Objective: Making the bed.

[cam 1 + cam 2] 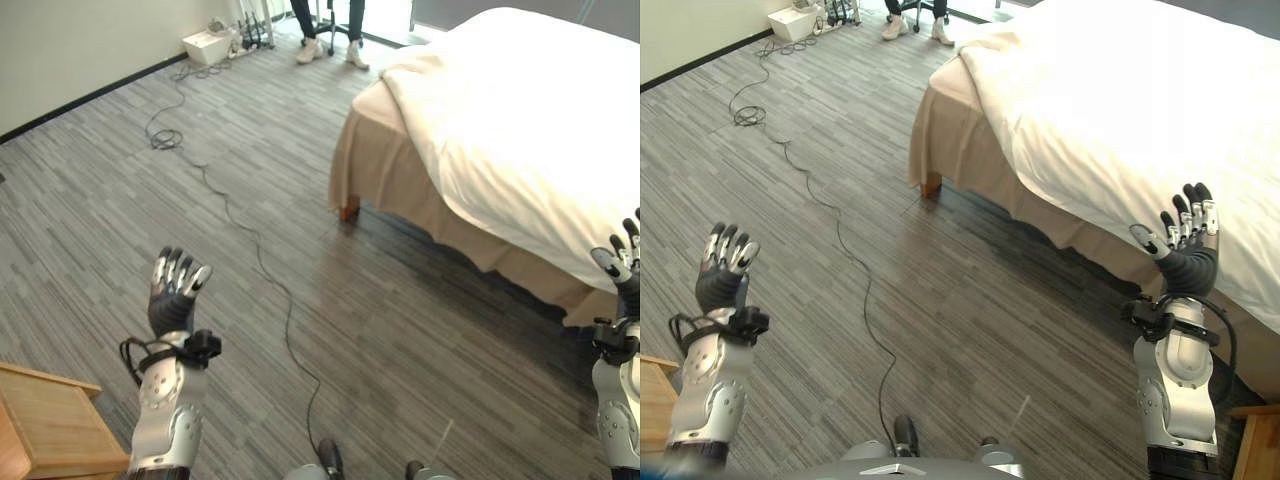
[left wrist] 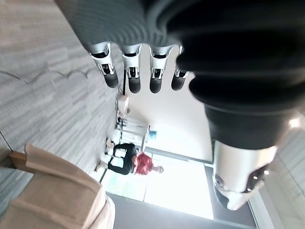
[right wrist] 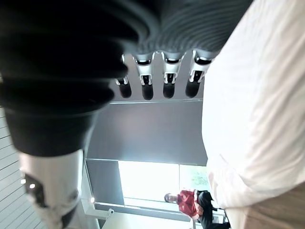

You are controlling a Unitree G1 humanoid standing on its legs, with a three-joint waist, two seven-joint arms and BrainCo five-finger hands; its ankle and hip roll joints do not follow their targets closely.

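At the lower left of the left eye view a corner of a wooden stand [image 1: 50,420] shows, and just right of it the left hand [image 1: 172,292] is raised over bare floor [image 1: 120,200], fingers straight and slightly spread, holding nothing. Its wrist view shows the same: fingertips [image 2: 131,81] in a row, straight, with nothing between them and the thumb.

At the lower right of the right eye view the right hand [image 1: 1185,245] is raised beside the near edge of the bed [image 1: 970,150], its fingers upright, a little apart and empty. Whether they touch the duvet [image 1: 1120,110] cannot be told; in the right wrist view the white cloth runs close beside the straight fingertips [image 3: 167,86].

The bed fills the upper right. The white duvet lies over it and hangs down the near side, above a tan skirt [image 1: 400,190] that reaches almost to the floor; a brown wooden foot [image 1: 348,211] shows at the corner.

A thin black cable [image 1: 240,230] runs across the grey plank floor from the middle bottom to the upper left. There, by the wall, sits a white box [image 1: 208,45]; what it holds cannot be made out. Beside it, at the top edge, stand a person's legs and pale shoes [image 1: 330,50].

No writing can be read on anything.
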